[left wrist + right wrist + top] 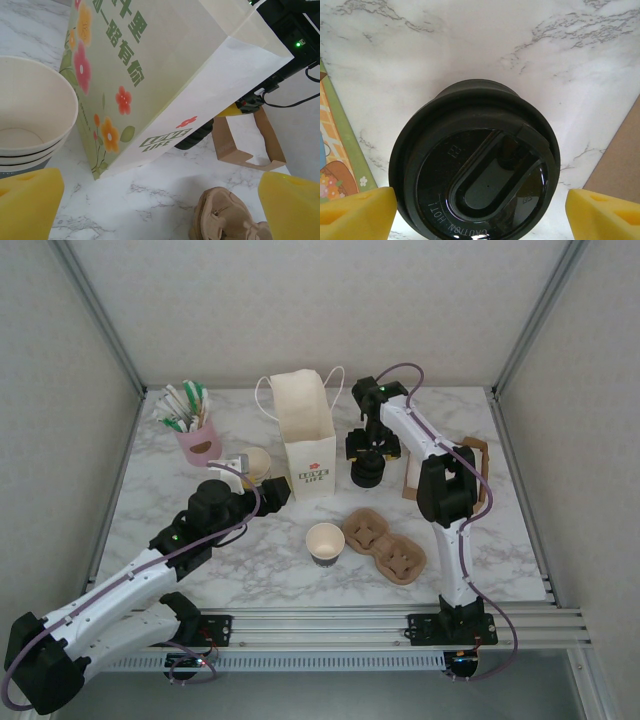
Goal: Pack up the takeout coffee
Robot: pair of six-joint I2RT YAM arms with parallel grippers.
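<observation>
Little of the packing looks done. The small paper cup with a dark wall and white rim band point(325, 543), which I take for the takeout coffee, stands lidless on the marble worktop point(250, 575). It sits at 6 o'clock of the tall cream paper bag point(305, 435), and the brown pulp cup carrier point(385, 547) is at the cup's 3 o'clock. The right gripper point(480, 212) hangs over the squat black cylinder point(366, 476) at the bag's 3 o'clock, seemingly stacked lids. Its fingers point(357, 212) are spread wide either side of the top lid, with no grip I can see. The left gripper point(160, 207), at the bag's 8 o'clock, is spread fully and empty. Lidding and bagging are both left to do.
</observation>
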